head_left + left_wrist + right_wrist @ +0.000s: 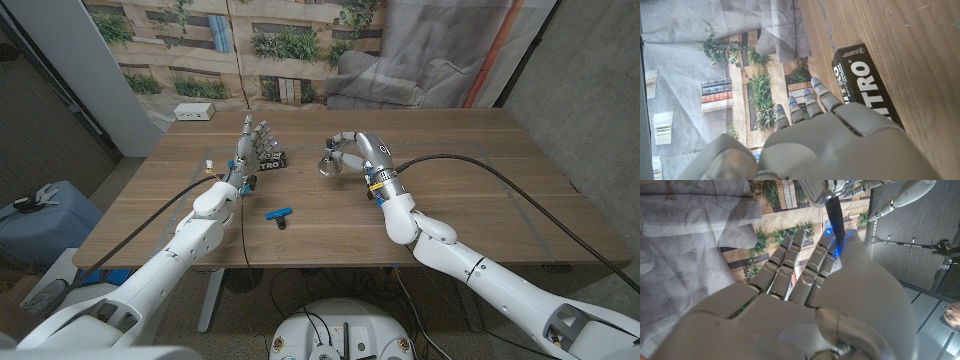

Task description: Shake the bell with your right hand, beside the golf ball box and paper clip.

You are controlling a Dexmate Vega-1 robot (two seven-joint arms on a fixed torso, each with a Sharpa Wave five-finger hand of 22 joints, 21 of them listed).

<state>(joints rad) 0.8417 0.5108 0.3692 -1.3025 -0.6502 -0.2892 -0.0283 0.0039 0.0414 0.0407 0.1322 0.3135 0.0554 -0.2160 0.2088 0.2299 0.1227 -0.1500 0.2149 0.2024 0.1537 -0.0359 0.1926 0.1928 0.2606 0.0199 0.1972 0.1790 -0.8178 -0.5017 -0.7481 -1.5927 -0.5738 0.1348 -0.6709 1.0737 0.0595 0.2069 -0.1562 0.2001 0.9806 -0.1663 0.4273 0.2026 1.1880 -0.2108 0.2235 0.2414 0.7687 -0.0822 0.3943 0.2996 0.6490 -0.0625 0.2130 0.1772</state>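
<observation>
My right hand (357, 150) is raised above the middle of the table and holds a small silver bell (328, 165), which hangs at its left side. In the right wrist view the bell's black handle (835, 217) is pinched between the thumb and fingers (790, 260), with the silver cup (826, 190) beyond them. The black golf ball box (271, 157) lies just left of the bell. My left hand (250, 148) stands beside it with fingers straight and apart, holding nothing. In the left wrist view the box (865, 85) lies past that hand's fingers (805, 107). A blue paper clip (278, 213) lies nearer me.
A white power strip (195, 112) sits at the table's far left corner. Black cables (480, 165) run across the right half of the wooden table (480, 220). A blue bin (40, 220) stands on the floor to the left.
</observation>
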